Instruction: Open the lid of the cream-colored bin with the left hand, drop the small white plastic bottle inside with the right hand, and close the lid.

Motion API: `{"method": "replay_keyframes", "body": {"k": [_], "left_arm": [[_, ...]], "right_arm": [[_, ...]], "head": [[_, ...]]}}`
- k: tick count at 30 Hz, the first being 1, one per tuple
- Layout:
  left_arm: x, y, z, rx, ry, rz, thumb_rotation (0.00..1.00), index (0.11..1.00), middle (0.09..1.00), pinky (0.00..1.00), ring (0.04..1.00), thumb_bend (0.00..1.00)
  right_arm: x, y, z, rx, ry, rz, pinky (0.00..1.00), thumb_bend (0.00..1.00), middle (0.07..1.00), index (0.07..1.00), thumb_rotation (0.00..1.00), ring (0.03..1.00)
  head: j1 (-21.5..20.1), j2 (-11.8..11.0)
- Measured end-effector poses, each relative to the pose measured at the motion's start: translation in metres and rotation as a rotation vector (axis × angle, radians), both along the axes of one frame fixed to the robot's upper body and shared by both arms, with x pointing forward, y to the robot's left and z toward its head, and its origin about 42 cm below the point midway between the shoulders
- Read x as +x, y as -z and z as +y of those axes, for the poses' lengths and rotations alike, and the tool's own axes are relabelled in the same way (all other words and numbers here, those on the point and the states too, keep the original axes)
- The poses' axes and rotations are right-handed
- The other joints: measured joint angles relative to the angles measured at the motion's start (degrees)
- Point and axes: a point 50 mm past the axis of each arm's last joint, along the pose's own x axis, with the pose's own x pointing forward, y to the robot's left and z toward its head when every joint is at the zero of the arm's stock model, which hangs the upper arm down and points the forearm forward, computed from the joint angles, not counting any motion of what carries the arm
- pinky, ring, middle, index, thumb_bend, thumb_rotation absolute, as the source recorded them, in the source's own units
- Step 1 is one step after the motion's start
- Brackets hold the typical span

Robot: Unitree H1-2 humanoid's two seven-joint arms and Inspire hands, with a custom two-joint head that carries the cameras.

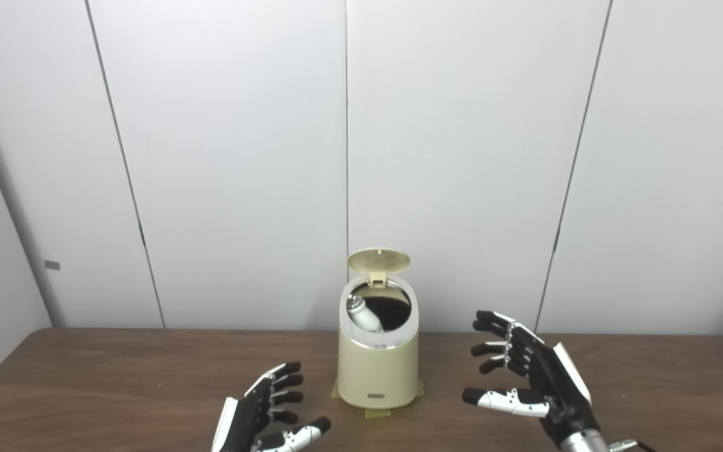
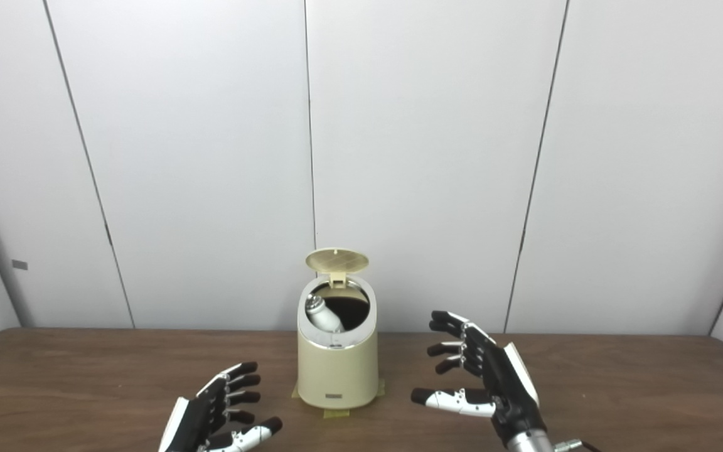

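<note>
The cream-colored bin (image 1: 378, 370) stands on the brown table, on a patch of tape. Its round lid (image 1: 378, 260) is swung up and stands open at the back. Inside the opening, the small white plastic bottle (image 1: 363, 316) leans against the left wall with its cap up. My left hand (image 1: 265, 414) hovers low at the bin's front left, open, fingers spread, holding nothing. On the bin's right, my right hand (image 1: 528, 373) is raised a little, open and empty, palm turned toward the bin. Neither hand touches the bin.
The wooden table (image 1: 85, 376) runs the full width of the view. White wall panels (image 1: 462, 157) stand close behind the bin. Nothing else lies on the tabletop.
</note>
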Motion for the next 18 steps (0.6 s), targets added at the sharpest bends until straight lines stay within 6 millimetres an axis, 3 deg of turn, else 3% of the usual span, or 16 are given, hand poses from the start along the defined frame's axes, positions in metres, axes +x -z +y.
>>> {"method": "replay_keyframes", "body": {"k": [5,10,13,18], "left_arm": [[0.0,-0.002,0.004,0.008,0.021,-0.015,0.17,0.846,0.82,0.67,0.773,0.75],[0.007,-0.014,0.01,0.046,0.051,-0.046,0.32,0.883,0.855,0.77,0.844,0.85],[0.024,-0.039,0.017,0.09,0.086,-0.11,0.35,0.903,0.888,0.77,0.874,0.92],[0.059,-0.101,0.012,0.147,0.146,-0.261,0.36,0.93,0.922,0.74,0.903,0.95]], "right_arm": [[-0.004,0.007,0.005,0.032,-0.002,-0.004,0.54,0.85,0.802,0.814,0.15,0.661],[-0.006,0.01,0.003,0.051,0.003,-0.013,0.57,0.85,0.808,0.821,0.16,0.676],[-0.008,0.013,0.0,0.061,0.012,-0.007,0.56,0.86,0.806,0.815,0.16,0.681],[-0.012,0.017,-0.005,0.071,0.028,0.004,0.55,0.87,0.805,0.813,0.17,0.682]], "head": [[-0.2,-0.2],[-0.1,-0.3],[0.3,-0.5],[0.3,-0.5]]}}
